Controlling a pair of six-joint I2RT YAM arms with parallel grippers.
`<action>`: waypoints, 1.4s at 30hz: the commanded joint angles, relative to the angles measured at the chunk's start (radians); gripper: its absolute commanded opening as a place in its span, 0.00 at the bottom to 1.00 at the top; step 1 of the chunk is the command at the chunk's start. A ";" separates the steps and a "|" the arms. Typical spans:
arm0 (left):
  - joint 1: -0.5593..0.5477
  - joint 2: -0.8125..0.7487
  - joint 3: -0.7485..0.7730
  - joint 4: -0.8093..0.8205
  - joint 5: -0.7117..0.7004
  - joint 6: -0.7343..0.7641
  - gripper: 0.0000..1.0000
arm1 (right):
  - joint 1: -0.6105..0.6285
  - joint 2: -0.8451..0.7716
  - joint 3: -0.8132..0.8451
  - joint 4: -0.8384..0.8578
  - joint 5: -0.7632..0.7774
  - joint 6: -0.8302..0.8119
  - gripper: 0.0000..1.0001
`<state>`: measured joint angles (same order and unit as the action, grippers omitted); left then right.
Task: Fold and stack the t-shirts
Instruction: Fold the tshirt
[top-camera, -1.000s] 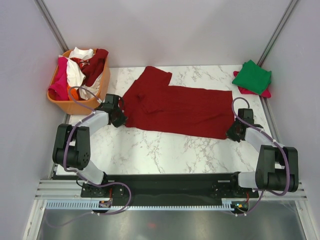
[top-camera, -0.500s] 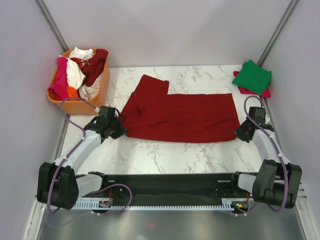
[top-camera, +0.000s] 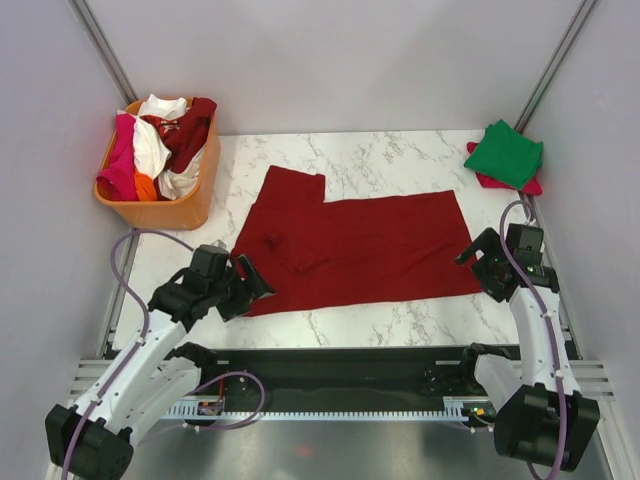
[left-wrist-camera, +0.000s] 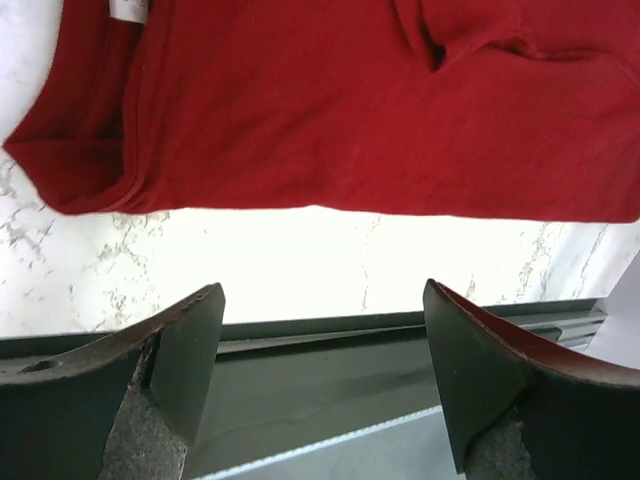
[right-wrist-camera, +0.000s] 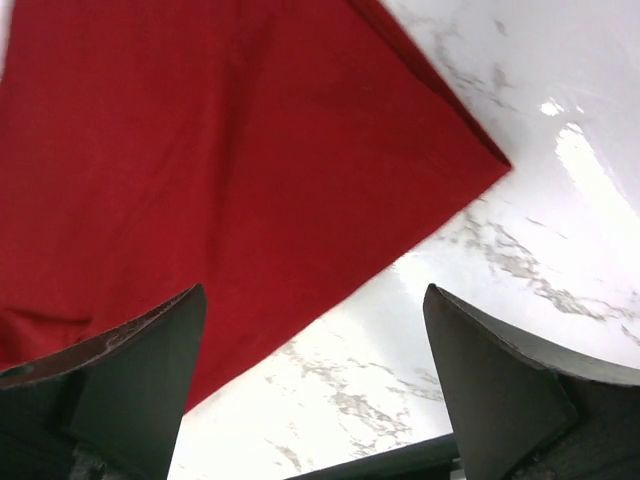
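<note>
A dark red t-shirt (top-camera: 360, 245) lies spread flat on the marble table (top-camera: 400, 155), one sleeve pointing to the far left. My left gripper (top-camera: 248, 285) is open just off the shirt's near left corner. In the left wrist view the shirt (left-wrist-camera: 350, 100) fills the top and the left gripper (left-wrist-camera: 322, 300) holds nothing. My right gripper (top-camera: 478, 268) is open beside the shirt's near right corner. The right wrist view shows that corner of the shirt (right-wrist-camera: 200, 150) beyond the empty right gripper (right-wrist-camera: 315, 300). A folded green t-shirt (top-camera: 505, 152) lies on a pink-red one (top-camera: 530, 186) at the far right.
An orange basket (top-camera: 165, 212) stands at the far left corner with white (top-camera: 155, 140), dark red (top-camera: 192, 128), pink (top-camera: 118, 160) and orange (top-camera: 146, 186) shirts piled in it. The table's near edge and black rail (top-camera: 330, 365) run just behind both grippers.
The left gripper dragged the dark red t-shirt toward the near edge, flattening it, then both grippers opened and let go. The left arm has drawn back toward its base; the right has mostly lifted.
</note>
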<state>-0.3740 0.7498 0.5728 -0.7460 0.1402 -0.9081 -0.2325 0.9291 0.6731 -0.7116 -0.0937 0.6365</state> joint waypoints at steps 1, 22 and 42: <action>-0.006 0.006 0.139 -0.114 -0.079 0.021 0.88 | 0.024 -0.046 0.097 0.052 -0.107 -0.015 0.98; -0.008 0.329 -0.040 0.254 -0.205 0.055 0.34 | 1.041 1.102 0.978 0.345 -0.196 0.057 0.71; -0.008 0.324 -0.149 0.301 -0.221 0.049 0.32 | 1.139 1.479 1.436 0.054 0.233 -0.238 0.68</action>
<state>-0.3775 1.0664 0.4515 -0.4721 -0.0509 -0.8337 0.9001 2.3814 2.0399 -0.6178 0.0429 0.4526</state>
